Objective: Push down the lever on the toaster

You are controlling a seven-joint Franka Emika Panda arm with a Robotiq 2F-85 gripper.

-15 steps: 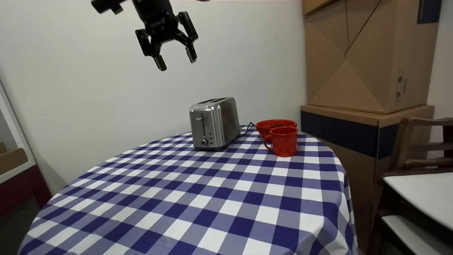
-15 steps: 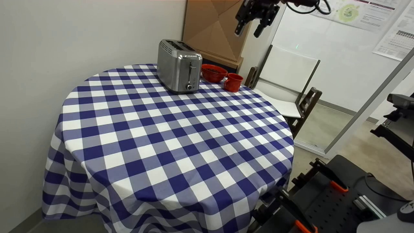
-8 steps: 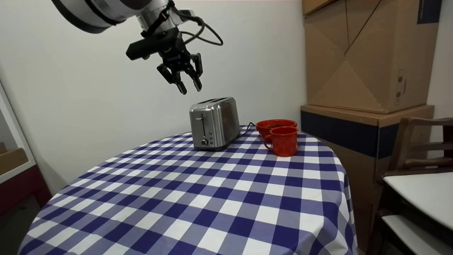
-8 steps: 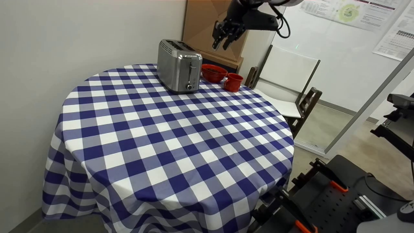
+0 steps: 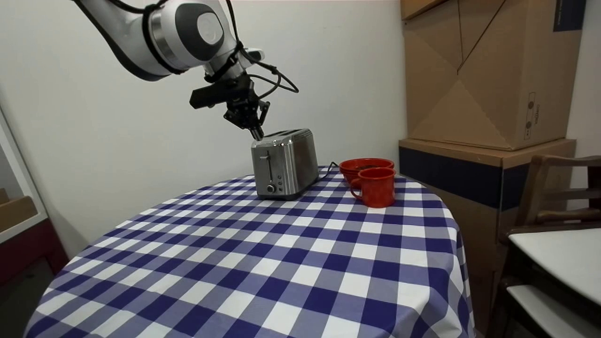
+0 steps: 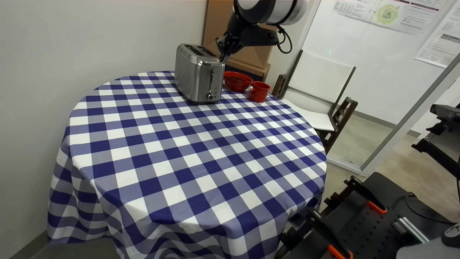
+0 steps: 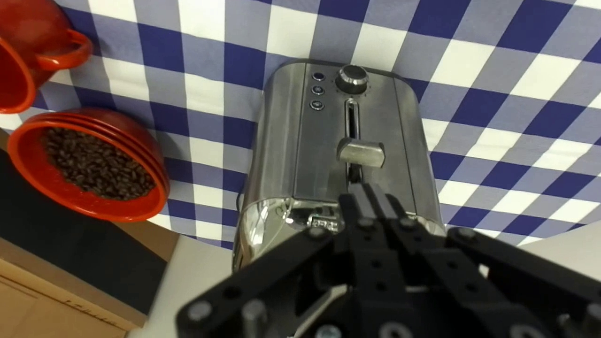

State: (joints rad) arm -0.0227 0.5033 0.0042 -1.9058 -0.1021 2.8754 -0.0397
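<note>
The silver toaster (image 5: 300,162) stands upright on the checked cloth in both exterior views, its front panel (image 6: 205,84) showing a slot and a knob. Its lever (image 7: 361,153) sits in the upper part of the slot, also visible as a small tab (image 5: 265,157). My gripper (image 7: 368,188) is shut, with nothing between its fingertips. In the wrist view the tips lie just above the lever on the panel's upper end, apart from it. In an exterior view my gripper (image 5: 257,135) points down by the toaster's front top edge; whether it touches there I cannot tell.
A red mug (image 5: 377,188) and stacked red bowls (image 7: 89,164), the top one holding dark beans, stand beside the toaster. A black cord (image 5: 331,166) runs behind it. The wall (image 5: 141,117) and cardboard boxes (image 5: 469,94) stand beyond the table.
My gripper has come down from high above the table to the toaster's front top edge, and its fingers have gone from open to shut. Toaster, lever, mug and bowls look unmoved.
</note>
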